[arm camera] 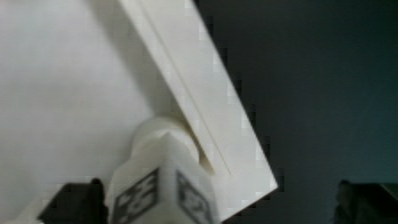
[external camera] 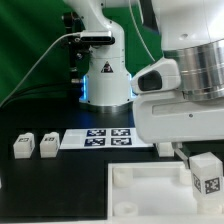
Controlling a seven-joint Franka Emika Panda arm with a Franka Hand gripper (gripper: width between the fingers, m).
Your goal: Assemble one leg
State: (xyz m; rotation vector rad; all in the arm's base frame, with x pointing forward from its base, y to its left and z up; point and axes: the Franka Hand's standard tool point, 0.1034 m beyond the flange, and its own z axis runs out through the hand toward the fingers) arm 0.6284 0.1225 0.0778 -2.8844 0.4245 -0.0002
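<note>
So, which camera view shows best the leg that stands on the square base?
The exterior view: there the leg stands upright at a corner of the white square base, its tag readable. The wrist view shows the same leg close and blurred, cut by the picture's edge, between the open claw fingers.

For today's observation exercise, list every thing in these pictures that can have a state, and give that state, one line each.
hand: open, fingertips apart on either side of the leg, not gripping.
leg: upright at a corner of the base, tag facing out.
base: flat on the table, one leg on it.
two spare legs: loose on the table, side by side, untouched.
marker board: lying flat.
</note>
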